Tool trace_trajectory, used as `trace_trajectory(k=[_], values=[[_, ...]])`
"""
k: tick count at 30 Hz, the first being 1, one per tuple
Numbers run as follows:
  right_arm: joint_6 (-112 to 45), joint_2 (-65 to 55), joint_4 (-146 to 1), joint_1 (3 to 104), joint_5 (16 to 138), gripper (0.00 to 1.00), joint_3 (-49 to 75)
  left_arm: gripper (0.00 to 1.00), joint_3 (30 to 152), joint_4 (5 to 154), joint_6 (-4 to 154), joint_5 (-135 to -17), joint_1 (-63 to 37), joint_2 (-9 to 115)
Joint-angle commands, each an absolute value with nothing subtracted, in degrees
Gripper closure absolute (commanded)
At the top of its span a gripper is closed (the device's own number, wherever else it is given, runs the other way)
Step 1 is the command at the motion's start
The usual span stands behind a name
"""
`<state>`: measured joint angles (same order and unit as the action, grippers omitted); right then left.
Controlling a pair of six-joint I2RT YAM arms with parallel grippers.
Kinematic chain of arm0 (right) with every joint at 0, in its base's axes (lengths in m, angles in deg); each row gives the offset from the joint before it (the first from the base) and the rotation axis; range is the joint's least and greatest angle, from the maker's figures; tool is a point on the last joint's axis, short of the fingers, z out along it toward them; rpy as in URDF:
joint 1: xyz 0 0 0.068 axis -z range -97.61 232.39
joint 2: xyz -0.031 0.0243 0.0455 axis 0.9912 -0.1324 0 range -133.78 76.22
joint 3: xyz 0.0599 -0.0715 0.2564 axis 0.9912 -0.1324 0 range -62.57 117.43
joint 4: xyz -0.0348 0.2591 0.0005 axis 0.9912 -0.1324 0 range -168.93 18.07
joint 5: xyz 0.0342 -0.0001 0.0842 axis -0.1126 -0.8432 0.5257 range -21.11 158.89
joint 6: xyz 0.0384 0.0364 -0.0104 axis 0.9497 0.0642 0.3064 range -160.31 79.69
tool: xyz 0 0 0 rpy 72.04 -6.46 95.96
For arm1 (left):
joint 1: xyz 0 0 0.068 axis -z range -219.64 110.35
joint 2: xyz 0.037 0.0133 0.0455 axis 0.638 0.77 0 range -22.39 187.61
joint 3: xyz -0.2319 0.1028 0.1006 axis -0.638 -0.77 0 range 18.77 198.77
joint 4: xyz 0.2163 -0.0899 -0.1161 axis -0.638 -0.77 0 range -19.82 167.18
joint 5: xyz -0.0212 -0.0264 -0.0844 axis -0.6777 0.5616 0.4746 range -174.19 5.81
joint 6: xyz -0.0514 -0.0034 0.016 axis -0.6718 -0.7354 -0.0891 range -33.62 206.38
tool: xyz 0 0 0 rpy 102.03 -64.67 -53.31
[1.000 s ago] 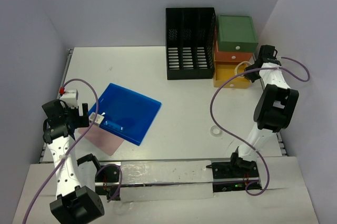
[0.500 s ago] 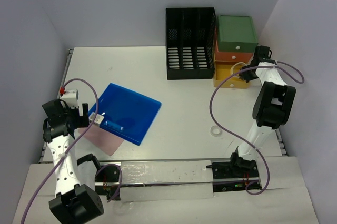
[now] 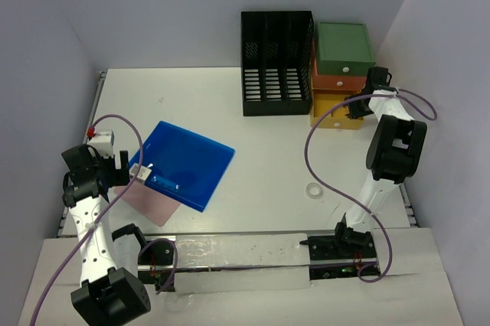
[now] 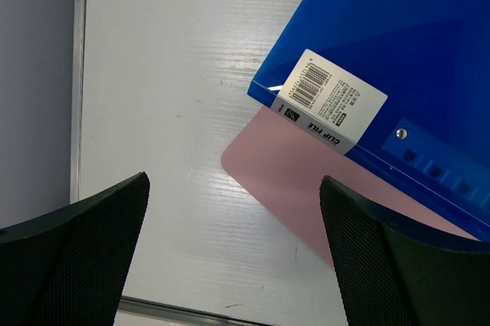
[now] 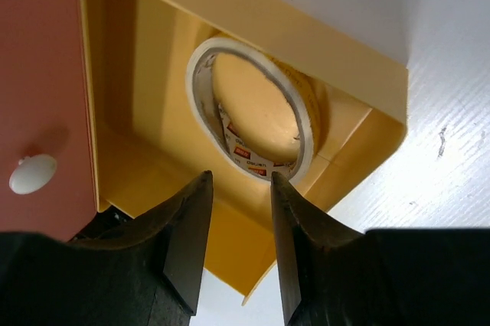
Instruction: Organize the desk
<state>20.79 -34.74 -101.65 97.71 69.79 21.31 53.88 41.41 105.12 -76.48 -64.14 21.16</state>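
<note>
The flat white ribbed desk lies under both arms. At its far right corner the right pincer is partly open over a thin whitish tape ring, now deeper in the smooth yellow plastic drawer than before. The left pincer hangs released over the left edge.

Folder on desk, tape roll in drawer.

left arm sits bent at the near left with the left gripper splayed wide and aimed down, right arm stretches far right, the right gripper showing just a slim gap.
</note>
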Motion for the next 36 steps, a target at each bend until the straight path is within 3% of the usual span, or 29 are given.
trace_trajectory(k=[1,9,17,21,25,29,36], values=[[16.67,-30.93,-98.09,96.85,70.72,0.56,22.4,0.01,53.84,43.5,105.98,-76.54,-64.43,20.85],[-1.18,-7.66,-97.26,83.93,65.91,0.57,11.45,0.01,53.57,43.63,105.98,-76.84,-64.46,20.35],[-10.7,13.55,-105.66,69.75,70.42,0.56,-9.97,0.01,57.16,43.03,108.66,-70.71,-64.28,22.15],[-10.08,17.56,-112.82,63.05,68.47,0.57,-13.03,0.01,69.31,36.59,106.35,-65.49,-60.32,31.06],[-7.49,19.7,-119.43,57.13,63.01,0.58,-15.45,0.01,75.49,33.67,103.56,-69.47,-46.64,36.4],[-6.37,18.28,-121.41,54.5,60.84,0.58,-18.87,0.01,72.21,34.37,103.99,-71.44,-34.29,35.6],[-5.43,10.85,-120.79,52.51,52.88,0.54,-17.65,0.01,61.77,38.36,106.53,-69.75,-32.17,26.02]])
